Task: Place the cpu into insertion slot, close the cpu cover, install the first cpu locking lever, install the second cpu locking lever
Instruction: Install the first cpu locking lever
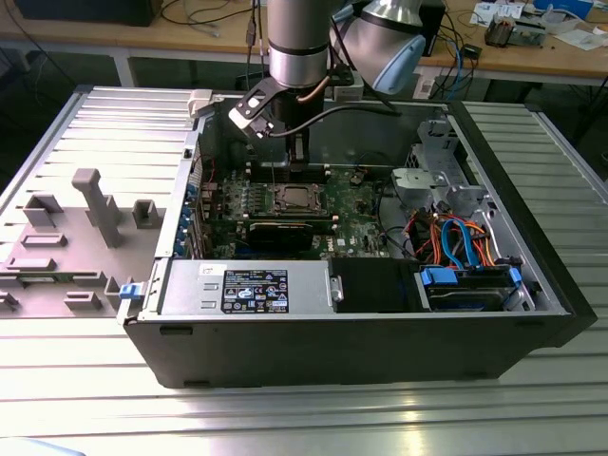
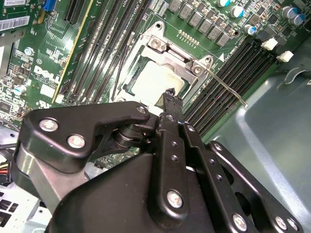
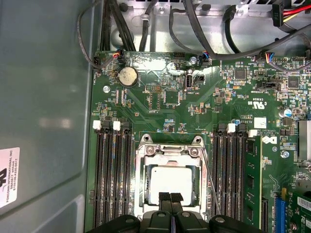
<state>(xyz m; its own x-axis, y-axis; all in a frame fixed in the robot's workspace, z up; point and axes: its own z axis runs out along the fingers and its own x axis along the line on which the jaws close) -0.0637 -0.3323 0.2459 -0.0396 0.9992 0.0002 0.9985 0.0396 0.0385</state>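
The cpu (image 3: 171, 180) sits in the slot (image 3: 142, 194) under the gripper (image 3: 170, 199), whose fingers (image 3: 165, 200) are pressed together on nothing, seemingly as 1 pushing tip. Beyond, the cover (image 3: 171, 151) lies down over it; a lever (image 2: 227, 89) stands unlatched.

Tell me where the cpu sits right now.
In the first wrist view the cpu lies in the insertion slot, framed by the cpu cover, between two banks of black memory slots, right at the gripper.
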